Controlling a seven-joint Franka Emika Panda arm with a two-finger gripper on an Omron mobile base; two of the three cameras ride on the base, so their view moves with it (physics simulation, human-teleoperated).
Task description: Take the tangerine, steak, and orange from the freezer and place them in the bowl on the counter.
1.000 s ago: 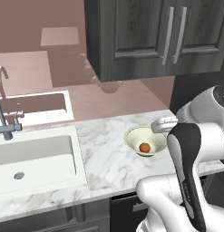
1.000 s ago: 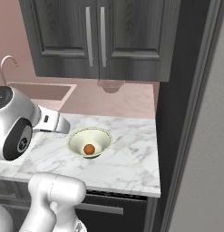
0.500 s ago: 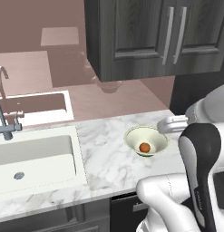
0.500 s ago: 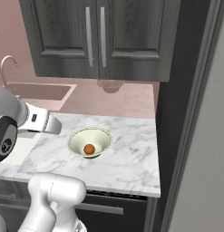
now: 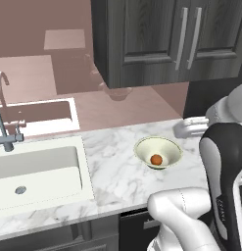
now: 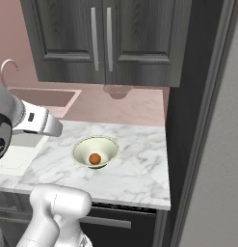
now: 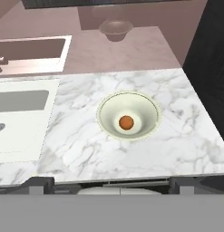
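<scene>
The cream-green bowl (image 7: pixel 128 114) (image 5: pixel 158 151) (image 6: pixel 95 151) stands on the white marble counter (image 7: pixel 177 140). One small round orange fruit (image 7: pixel 126 122) lies at its bottom; whether it is the tangerine or the orange I cannot tell. My gripper (image 7: pixel 111 185) hovers above the counter's front edge, short of the bowl. It is open, its fingertips (image 7: pixel 41 183) are wide apart, and nothing is between them. The grey freezer (image 6: pixel 217 144) rises at the right of the right base view, with a dark gap beside it. The steak is out of view.
A dull pink-brown reflection of the cream-green bowl shows in the shiny back wall under the dark wood cabinets (image 6: pixel 101 38). A white sink (image 5: pixel 34 166) with a faucet (image 5: pixel 2 122) takes up the counter's left end. The counter ends just right of the cream-green bowl.
The arm's large joints have swung outward in both base views, and the hand has drawn a little away from the bowl. Bowl and fruit have stayed in place.
</scene>
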